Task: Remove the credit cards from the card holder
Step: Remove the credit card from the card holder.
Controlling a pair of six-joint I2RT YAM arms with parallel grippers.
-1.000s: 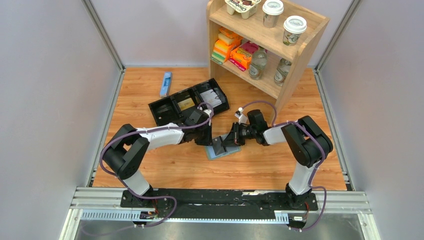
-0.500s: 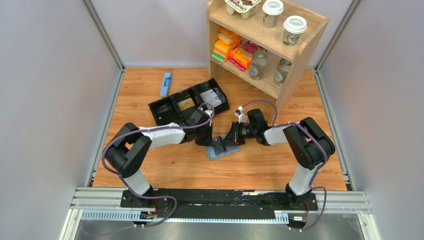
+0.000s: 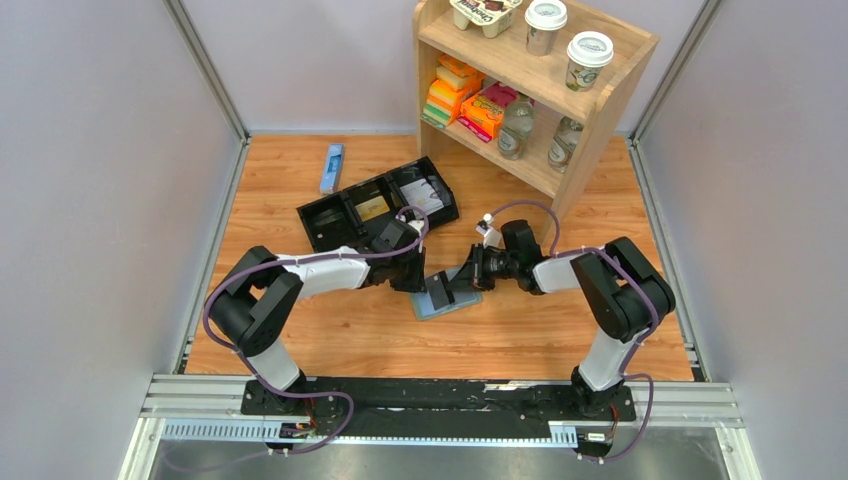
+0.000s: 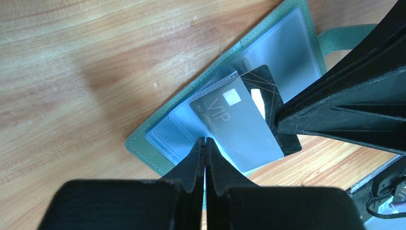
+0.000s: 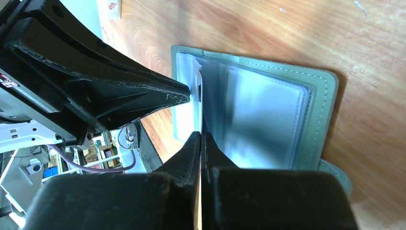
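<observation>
The card holder lies open on the wooden floor, green-edged with pale blue pockets. A grey VIP card and a black card stick out of one pocket at a slant. My right gripper is shut on the credit cards, which show edge-on at its tips; its fingers enter from the right. My left gripper is shut, its tips resting on the blue pocket beside the grey card. In the top view the two grippers meet over the holder.
A black three-compartment tray with flat items in it lies just behind the left arm. A blue packet lies at the back left. A wooden shelf with cups, bottles and boxes stands at the back right. Grey walls close both sides.
The right arm has drawn back slightly to the right, and the dark card at its tips has shifted a little over the holder. The left arm has hardly moved.
</observation>
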